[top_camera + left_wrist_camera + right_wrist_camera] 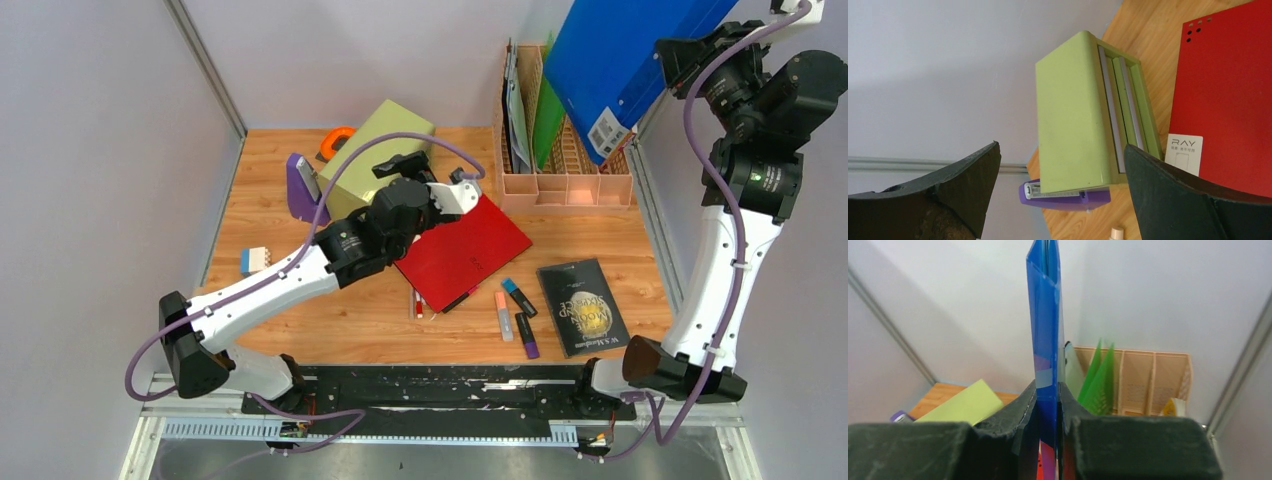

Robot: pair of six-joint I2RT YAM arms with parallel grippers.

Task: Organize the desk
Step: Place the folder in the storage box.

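Pale walls (pixel 100 150) are boxing in the wooden desk (pixel 340 332), where the left arm (pixel 280 285) is stretching out well above the surface, jaws gaping empty. The right arm (pixel 735 250) is rearing high, jaws pinching a blue folder (pixel 620 50) above the file rack (pixel 570 190).

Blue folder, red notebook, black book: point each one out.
blue folder (pixel 625 60), top external view, middle of its broad face.
red notebook (pixel 470 250), top external view, bare cover centre.
black book (pixel 583 306), top external view, cover centre.

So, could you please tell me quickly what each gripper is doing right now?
Left gripper: open, holding nothing.
Right gripper: closed on the blue folder.
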